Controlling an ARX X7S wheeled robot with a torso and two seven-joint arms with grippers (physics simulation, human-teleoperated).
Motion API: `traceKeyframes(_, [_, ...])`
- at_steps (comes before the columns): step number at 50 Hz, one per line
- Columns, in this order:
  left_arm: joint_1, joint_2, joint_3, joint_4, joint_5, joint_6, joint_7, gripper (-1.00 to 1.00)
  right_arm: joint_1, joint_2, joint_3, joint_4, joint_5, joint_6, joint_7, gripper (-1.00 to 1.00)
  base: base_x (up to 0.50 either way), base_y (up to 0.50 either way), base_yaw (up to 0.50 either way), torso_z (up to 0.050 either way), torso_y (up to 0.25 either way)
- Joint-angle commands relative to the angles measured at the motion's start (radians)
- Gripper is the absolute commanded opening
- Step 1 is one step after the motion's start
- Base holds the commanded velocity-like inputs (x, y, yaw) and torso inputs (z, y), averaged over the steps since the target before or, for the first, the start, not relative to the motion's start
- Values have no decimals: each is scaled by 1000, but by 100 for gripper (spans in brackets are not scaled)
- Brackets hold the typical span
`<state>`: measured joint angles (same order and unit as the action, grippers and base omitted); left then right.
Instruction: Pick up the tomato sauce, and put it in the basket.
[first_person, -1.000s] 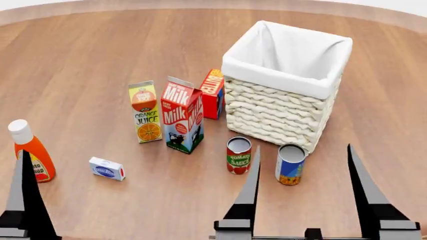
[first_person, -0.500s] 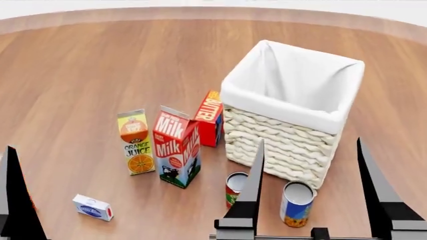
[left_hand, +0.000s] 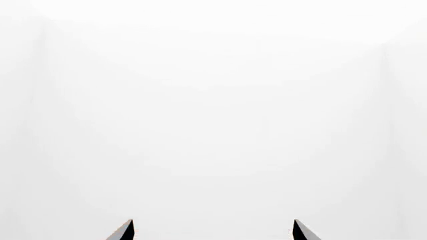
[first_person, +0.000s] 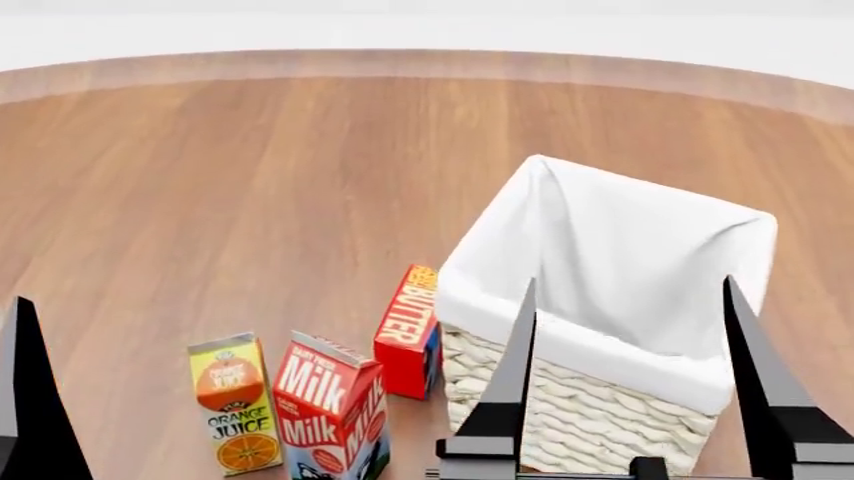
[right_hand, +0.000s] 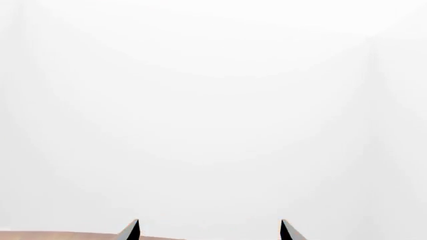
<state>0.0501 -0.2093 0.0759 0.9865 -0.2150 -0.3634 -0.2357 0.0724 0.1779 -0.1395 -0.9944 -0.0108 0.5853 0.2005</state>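
Note:
The tomato sauce can is out of view in every frame of this moment. The basket, cream wicker with a white cloth liner over its rim, stands at the lower right of the head view. My right gripper is open and empty, its two dark fingers rising in front of the basket. It also shows in the right wrist view, facing white background. My left gripper is open and empty in the left wrist view. Only one of its fingers shows at the head view's left edge.
A milk carton, an orange juice carton and a red butter box stand left of the basket on the round wooden table. The table's far edge curves across the top.
The head view has tilted up, so everything slid down the frame. The two cans, the ketchup bottle and the small white box have left the view. Both grippers stay open.

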Motion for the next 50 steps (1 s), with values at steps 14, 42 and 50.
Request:
traceKeyframes(14, [-1, -22, 13, 6, -18, 11, -21, 100, 2, 2, 18, 6, 23, -1, 28, 100, 459, 0, 0, 0, 0])
traceKeyframes(42, [-1, -47, -1, 9, -95, 23, -35, 100, 0, 29, 3, 3, 32, -12, 46, 100, 0, 0, 0, 43, 0])
traceKeyframes(50, [1, -54, 0, 6, -106, 30, -41, 100, 1, 39, -7, 1, 31, -13, 53, 100, 0, 0, 0, 50, 0])
